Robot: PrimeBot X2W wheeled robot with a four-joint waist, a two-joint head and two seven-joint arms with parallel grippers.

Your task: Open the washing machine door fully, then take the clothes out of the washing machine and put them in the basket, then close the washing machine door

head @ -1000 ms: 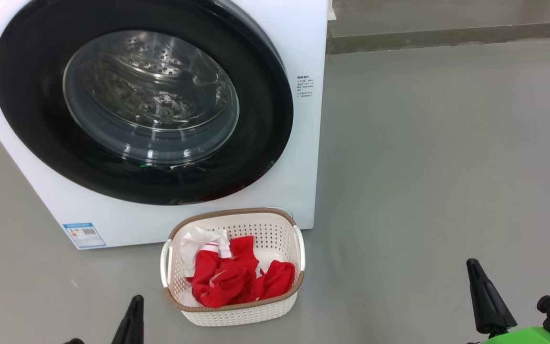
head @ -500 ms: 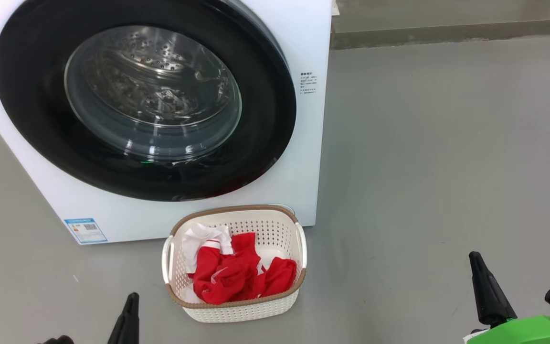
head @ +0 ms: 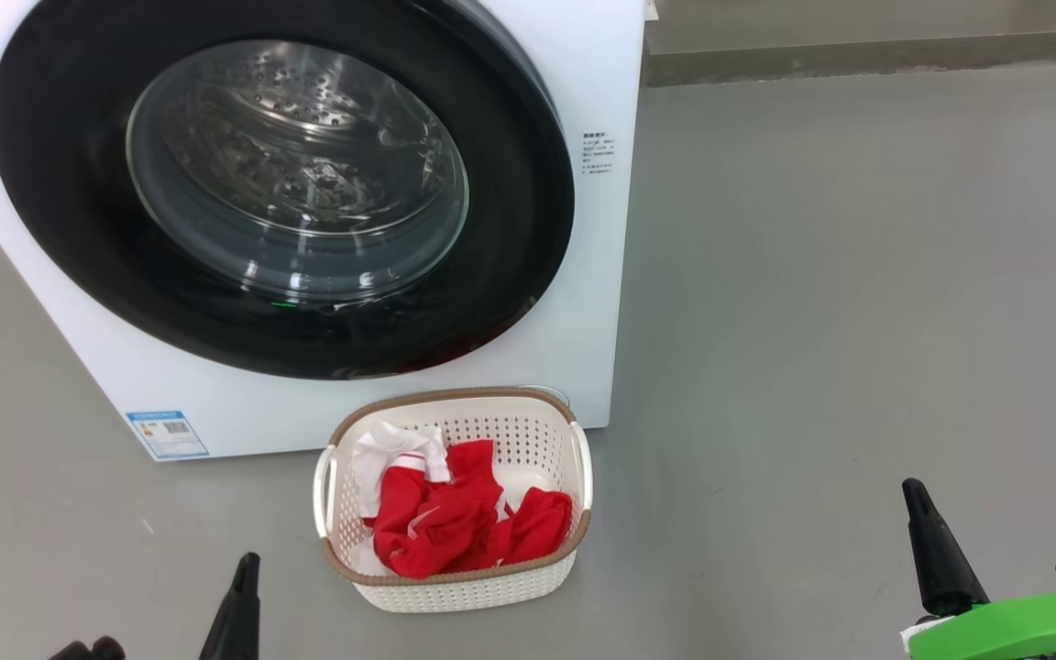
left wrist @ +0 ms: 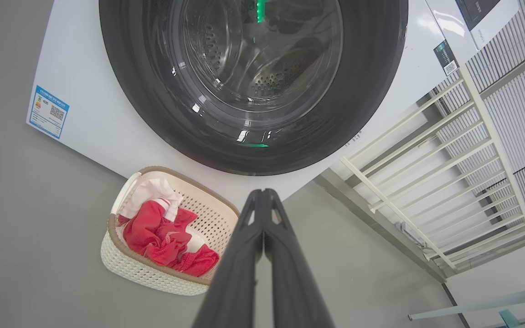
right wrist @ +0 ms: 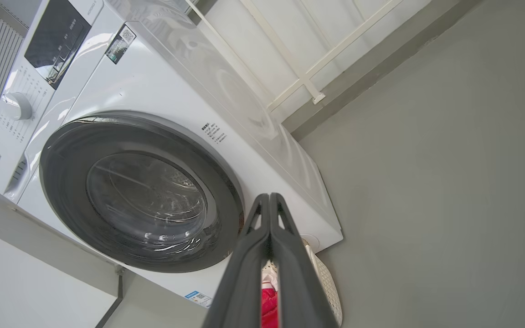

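- Closed jaws on the left gripper (left wrist: pixel 262 193): two long dark fingers pressed tip to tip, nothing held between them.
- Closed jaws likewise on the right gripper (right wrist: pixel 269 198), fingertips together, empty.
- Both grippers above the smooth grey floor (head: pixel 858 321), touching nothing. Left one at the lower left of the head view, near the basket's left end. Right one at the lower right, well apart from the basket, beside a bright green arm part (head: pixel 1005 628).
- Large round black-rimmed glass door (head: pixel 294 174): closed flush against the front of the big white front-loading washing machine (head: pixel 574 357), with the perforated steel drum visible through the bulging clear bowl.
- Small blue label (head: pixel 167 434) at the lower left corner of the machine front.
- Small cream-white perforated plastic basket (head: pixel 510 445) with brown woven-look rim: upright on the floor, just in front of the machine, below the door.
- Bright red and white fabric garments (head: pixel 455 522): bunched inside the basket, white piece toward its rear left corner.
- White control panel with round dial (right wrist: pixel 16 105) along the machine's top, in the right wrist view.
- White barred rail (left wrist: pixel 426 168) beside the machine, in the left wrist view.
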